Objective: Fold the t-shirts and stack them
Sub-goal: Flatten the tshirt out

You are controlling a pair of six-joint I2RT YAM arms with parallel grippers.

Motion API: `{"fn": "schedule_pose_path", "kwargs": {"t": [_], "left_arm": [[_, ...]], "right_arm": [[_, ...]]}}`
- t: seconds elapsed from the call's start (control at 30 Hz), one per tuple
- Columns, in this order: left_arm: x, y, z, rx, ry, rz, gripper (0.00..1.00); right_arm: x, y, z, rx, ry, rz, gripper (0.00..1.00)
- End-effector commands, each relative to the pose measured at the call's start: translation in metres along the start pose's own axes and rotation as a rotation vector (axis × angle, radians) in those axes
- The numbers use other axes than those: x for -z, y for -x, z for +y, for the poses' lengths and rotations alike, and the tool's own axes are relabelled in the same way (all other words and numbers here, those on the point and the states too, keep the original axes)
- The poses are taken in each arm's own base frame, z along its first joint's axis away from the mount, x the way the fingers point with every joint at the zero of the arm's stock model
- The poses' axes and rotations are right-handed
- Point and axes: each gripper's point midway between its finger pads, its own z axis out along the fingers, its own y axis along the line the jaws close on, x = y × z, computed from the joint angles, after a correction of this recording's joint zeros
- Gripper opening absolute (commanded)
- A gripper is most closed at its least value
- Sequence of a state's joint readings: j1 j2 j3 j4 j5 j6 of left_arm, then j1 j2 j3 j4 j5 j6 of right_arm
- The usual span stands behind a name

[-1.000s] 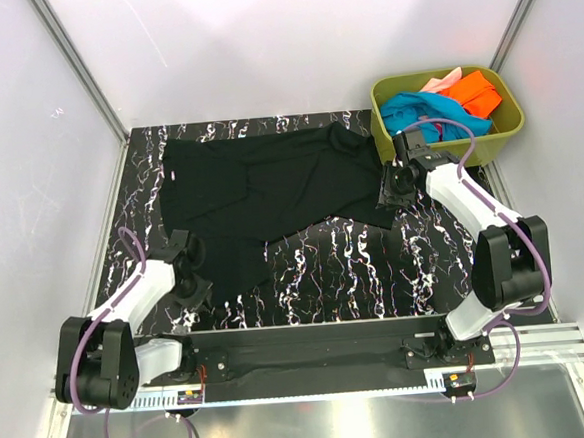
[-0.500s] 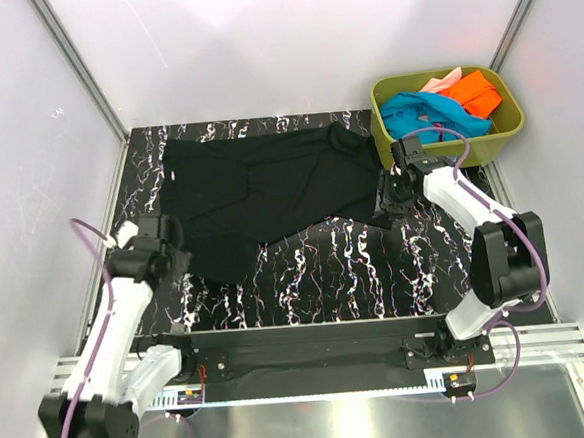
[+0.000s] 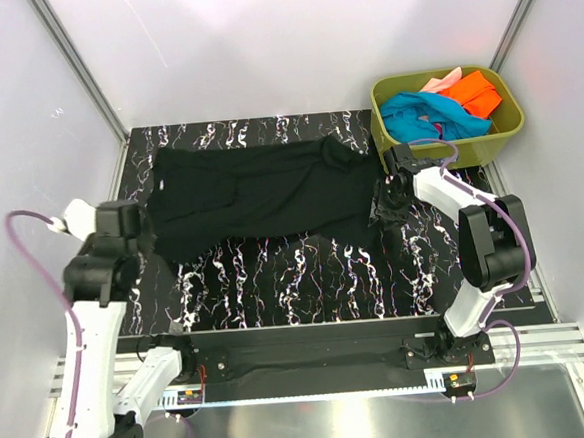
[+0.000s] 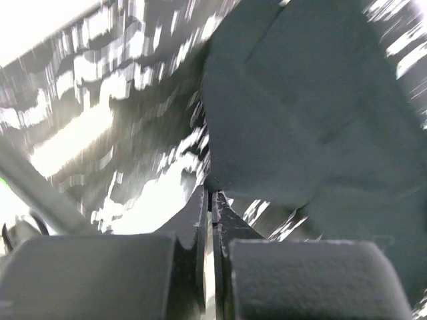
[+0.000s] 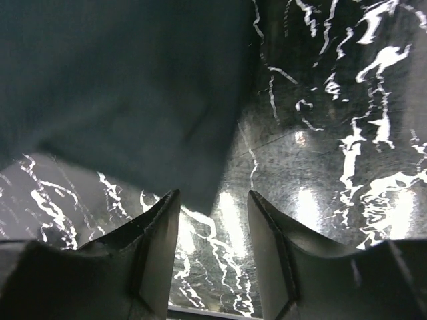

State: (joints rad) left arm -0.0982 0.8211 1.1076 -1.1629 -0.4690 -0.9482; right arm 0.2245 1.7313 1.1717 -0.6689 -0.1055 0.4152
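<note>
pinching black t-shirt hem, left jaws closed, blurred; right jaws apart at its edge

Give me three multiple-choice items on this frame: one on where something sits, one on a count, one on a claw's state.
1. Where is the green tub?
A. at the table's far right corner
B. at its near left corner
C. at its centre

2. How many shirt colours show in the tub?
A. one
B. three
C. five

3. The right claw is:
A. shut on the tub's rim
B. out of view
C. open

Answers:
1 A, it sits beyond the right arm.
2 B, there is a teal shirt, an orange shirt and a pink shirt.
3 C, its jaws stand apart at the black t-shirt's edge.
</note>
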Motion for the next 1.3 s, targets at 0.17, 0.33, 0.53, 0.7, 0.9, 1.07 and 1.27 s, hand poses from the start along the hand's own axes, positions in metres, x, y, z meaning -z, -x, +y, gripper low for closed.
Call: {"fn": "schedule_pose_path", "kwargs": {"t": [0.17, 0.33, 0.53, 0.7, 0.9, 1.07, 1.27], "left_arm": [[0.030, 0.072, -0.008, -0.047, -0.011, -0.247, 0.00], [0.020, 0.049, -0.020, -0.038, -0.071, -0.157, 0.00], [0.012, 0.038, -0.022, -0.045, -0.083, -0.121, 0.00], [0.013, 0.040, -0.023, -0.064, -0.083, -0.125, 0.00], [0.012, 0.037, -0.023, -0.064, -0.089, -0.113, 0.00], [0.011, 0.035, -0.023, -0.066, -0.092, -0.106, 0.00], [0.014, 0.035, -0.021, -0.066, -0.096, -0.107, 0.00]], "right_arm": [[0.003, -0.018, 0.029, -0.015, 0.136, 0.032, 0.55], [0.009, -0.063, 0.060, 0.070, 0.171, 0.078, 0.58], [0.005, -0.105, 0.057, 0.078, 0.115, 0.120, 0.59], [0.002, -0.127, 0.044, 0.069, 0.092, 0.154, 0.60], [-0.007, -0.133, 0.048, 0.038, 0.111, 0.139, 0.58], [-0.019, -0.130, 0.051, 0.007, 0.076, 0.125, 0.49], [-0.029, -0.130, 0.041, -0.038, 0.015, 0.098, 0.37]]}}
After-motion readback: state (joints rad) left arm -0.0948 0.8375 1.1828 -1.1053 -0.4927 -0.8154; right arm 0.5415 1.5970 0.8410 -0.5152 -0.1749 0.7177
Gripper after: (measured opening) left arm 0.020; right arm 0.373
